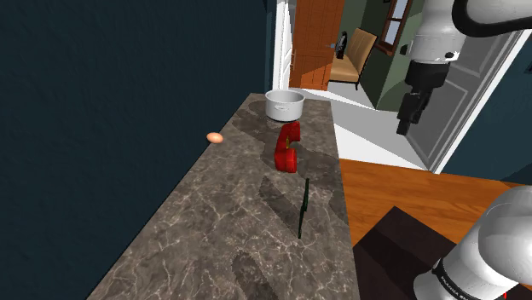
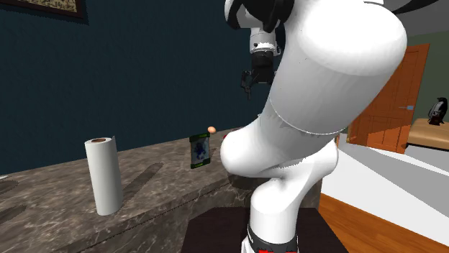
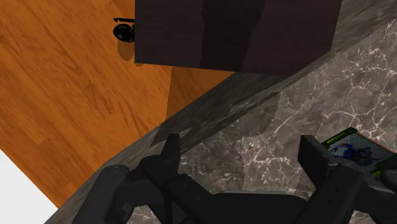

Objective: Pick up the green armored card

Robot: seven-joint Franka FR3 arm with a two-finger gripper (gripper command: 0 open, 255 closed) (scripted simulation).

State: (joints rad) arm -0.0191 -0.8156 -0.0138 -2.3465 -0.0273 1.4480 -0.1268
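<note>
Gripper [image 3: 242,153] spread wide, empty — green card [image 3: 352,144] stands below, beyond one finger

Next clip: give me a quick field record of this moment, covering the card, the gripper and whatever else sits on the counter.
target: green card, standing on edge on the counter
gripper: raised, well clear of the card, jaws apart, empty
card held: no
other items: pot, egg, red object, paper towel roll
</note>
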